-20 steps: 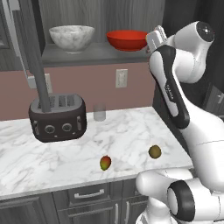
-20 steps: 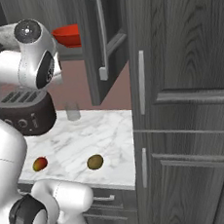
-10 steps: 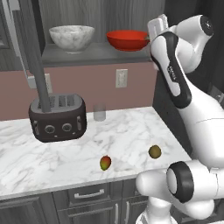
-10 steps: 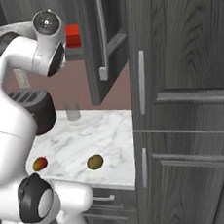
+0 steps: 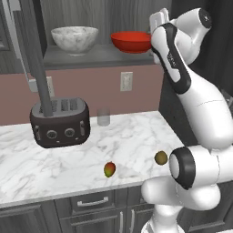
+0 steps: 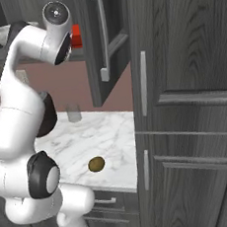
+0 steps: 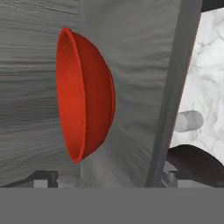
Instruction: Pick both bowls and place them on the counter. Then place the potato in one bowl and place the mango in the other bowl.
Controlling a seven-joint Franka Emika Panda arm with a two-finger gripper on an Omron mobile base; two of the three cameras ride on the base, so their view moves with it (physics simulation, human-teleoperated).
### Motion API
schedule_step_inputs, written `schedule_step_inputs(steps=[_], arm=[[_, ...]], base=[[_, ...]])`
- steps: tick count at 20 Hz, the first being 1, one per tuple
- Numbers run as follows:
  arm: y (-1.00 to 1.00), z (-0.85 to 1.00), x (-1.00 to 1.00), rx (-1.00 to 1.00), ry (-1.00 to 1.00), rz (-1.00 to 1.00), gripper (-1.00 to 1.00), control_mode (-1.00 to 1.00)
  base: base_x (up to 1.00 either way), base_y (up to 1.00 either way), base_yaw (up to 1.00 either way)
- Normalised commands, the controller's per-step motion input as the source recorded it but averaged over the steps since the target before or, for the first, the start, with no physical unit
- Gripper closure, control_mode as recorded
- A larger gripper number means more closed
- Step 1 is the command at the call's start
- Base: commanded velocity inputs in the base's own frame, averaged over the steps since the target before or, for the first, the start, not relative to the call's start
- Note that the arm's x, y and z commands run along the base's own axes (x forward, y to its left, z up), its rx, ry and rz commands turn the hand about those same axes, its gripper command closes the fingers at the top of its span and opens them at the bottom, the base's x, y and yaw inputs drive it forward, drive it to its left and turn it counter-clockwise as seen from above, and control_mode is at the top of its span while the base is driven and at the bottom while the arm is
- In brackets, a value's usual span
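Observation:
The glossy red bowl (image 5: 132, 42) stands on the dark shelf board, at its right end. The marbled white-grey bowl (image 5: 74, 39) stands to its left. In the hand view the red bowl (image 7: 83, 94) looks turned on its side, close ahead. My gripper (image 7: 111, 178) is open with nothing between its fingertips (image 7: 43, 178). My hand (image 5: 158, 20) is up at shelf height, just right of the red bowl. On the white marble counter (image 5: 132, 136) lie the mango (image 5: 109, 169) and, further right, the potato (image 5: 160, 157), which also shows in the right base view (image 6: 96, 164).
A dark toaster (image 5: 59, 123) and a small glass (image 5: 103, 117) stand on the counter below the shelf (image 5: 91, 57). An open cabinet door (image 6: 105, 42) hangs right of the shelf. Tall dark cabinets (image 6: 189, 102) bound the counter on the right.
The arm has swung the hand up and in toward the shelf, closer to the red bowl's right side. Bowls, potato and mango have not moved. The gripper stays open.

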Motion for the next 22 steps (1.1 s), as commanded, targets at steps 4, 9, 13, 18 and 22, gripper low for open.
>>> schedule_step_inputs(steps=[4,9,13,18,22], arm=[[0.0,0.0,0.48,0.0,0.13,0.0,-1.0,-1.0],[0.0,-0.03,0.46,0.0,0.15,0.0,-1.0,-1.0],[-0.06,0.0,0.45,0.0,0.04,0.0,-1.0,-1.0],[-0.02,-0.12,0.31,0.0,0.09,0.0,-1.0,-1.0],[0.0,-0.21,0.28,0.0,0.14,0.0,-1.0,-1.0]], base=[[0.0,0.0,0.0],[0.0,0.0,0.0],[0.0,0.0,0.0],[0.0,0.0,0.0],[0.0,0.0,0.0]])
